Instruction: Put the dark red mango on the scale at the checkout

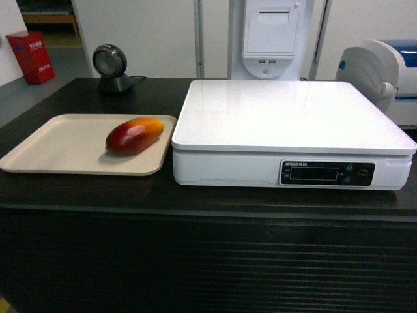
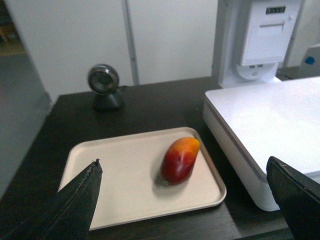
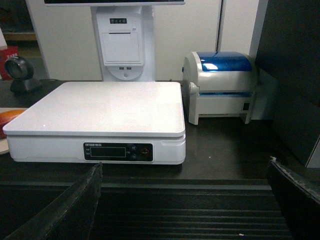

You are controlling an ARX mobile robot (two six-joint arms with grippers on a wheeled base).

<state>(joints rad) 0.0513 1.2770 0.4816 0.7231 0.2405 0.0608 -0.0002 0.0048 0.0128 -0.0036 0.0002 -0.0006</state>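
The dark red mango (image 1: 133,135) (image 2: 180,159) lies on a beige tray (image 1: 52,147) (image 2: 127,180), its orange-yellow end pointing toward the scale. The white scale (image 1: 290,117) (image 2: 270,120) (image 3: 105,107) stands to the tray's right on the dark checkout (image 1: 195,208) (image 3: 190,210); its top is bare. My left gripper (image 2: 182,165) hangs open short of the tray, nearer than the mango, holding nothing. My right gripper (image 3: 185,167) is open in front of the counter's ribbed face, below the scale's display. Neither gripper shows in the head view.
A round black scanner (image 1: 111,65) (image 2: 104,85) stands behind the tray. A white and blue printer (image 1: 384,72) (image 3: 220,85) sits right of the scale, and a white terminal (image 1: 270,36) behind it. A dark wall (image 3: 295,75) rises at the far right.
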